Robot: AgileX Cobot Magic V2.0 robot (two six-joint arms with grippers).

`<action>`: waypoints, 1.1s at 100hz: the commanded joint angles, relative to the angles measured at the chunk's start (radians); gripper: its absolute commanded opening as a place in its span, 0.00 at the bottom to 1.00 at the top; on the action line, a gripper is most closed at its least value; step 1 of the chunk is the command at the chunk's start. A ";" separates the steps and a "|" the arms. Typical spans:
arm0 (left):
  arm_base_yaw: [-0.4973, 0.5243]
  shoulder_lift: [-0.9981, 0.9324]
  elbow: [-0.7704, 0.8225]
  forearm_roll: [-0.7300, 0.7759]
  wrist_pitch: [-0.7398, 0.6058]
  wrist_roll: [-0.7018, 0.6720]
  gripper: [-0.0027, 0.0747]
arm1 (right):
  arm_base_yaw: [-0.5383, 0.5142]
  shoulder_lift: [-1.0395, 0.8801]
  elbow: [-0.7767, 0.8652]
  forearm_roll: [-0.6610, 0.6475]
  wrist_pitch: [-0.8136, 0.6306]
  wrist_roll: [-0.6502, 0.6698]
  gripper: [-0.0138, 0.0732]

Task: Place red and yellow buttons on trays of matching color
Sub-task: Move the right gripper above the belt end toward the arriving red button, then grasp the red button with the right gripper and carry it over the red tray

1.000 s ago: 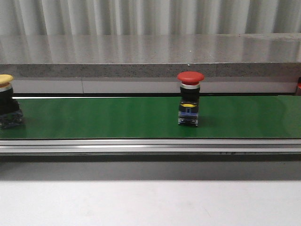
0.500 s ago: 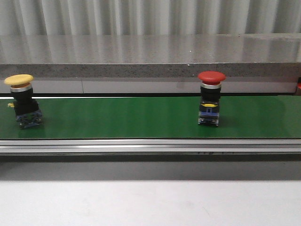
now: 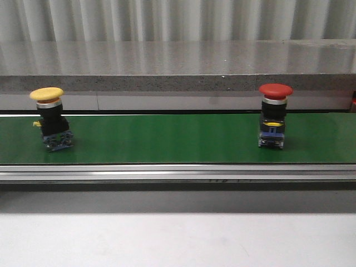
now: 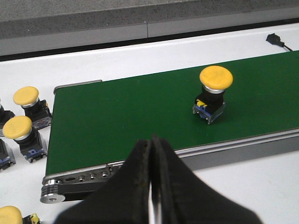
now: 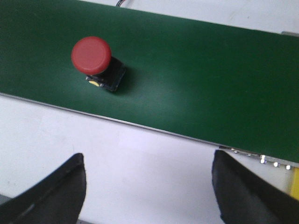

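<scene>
A yellow button (image 3: 51, 117) stands upright at the left of the green belt (image 3: 161, 139). A red button (image 3: 273, 114) stands upright towards the right. In the left wrist view my left gripper (image 4: 152, 143) is shut with nothing in it, over the belt's near rail, and the yellow button (image 4: 214, 92) sits farther out on the belt. My right gripper (image 5: 148, 161) is open over the white table, short of the belt's edge, with the red button (image 5: 96, 60) beyond it. The trays are out of view. Neither gripper shows in the front view.
Spare yellow buttons (image 4: 25, 98) (image 4: 21, 135) (image 4: 9, 215) lie on the white table by the belt's end roller (image 4: 52, 198). A black plug (image 4: 275, 39) lies beyond the belt. A grey ledge (image 3: 178, 61) runs behind the belt. A yellow edge (image 5: 295, 186) shows at the frame border.
Both buttons have travelled to the right along the belt. The yellow one has come fully into the front view from the left edge.
</scene>
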 commanded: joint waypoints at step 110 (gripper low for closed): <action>-0.010 0.004 -0.026 -0.013 -0.074 -0.005 0.01 | -0.073 0.584 -0.353 0.030 0.110 0.070 0.64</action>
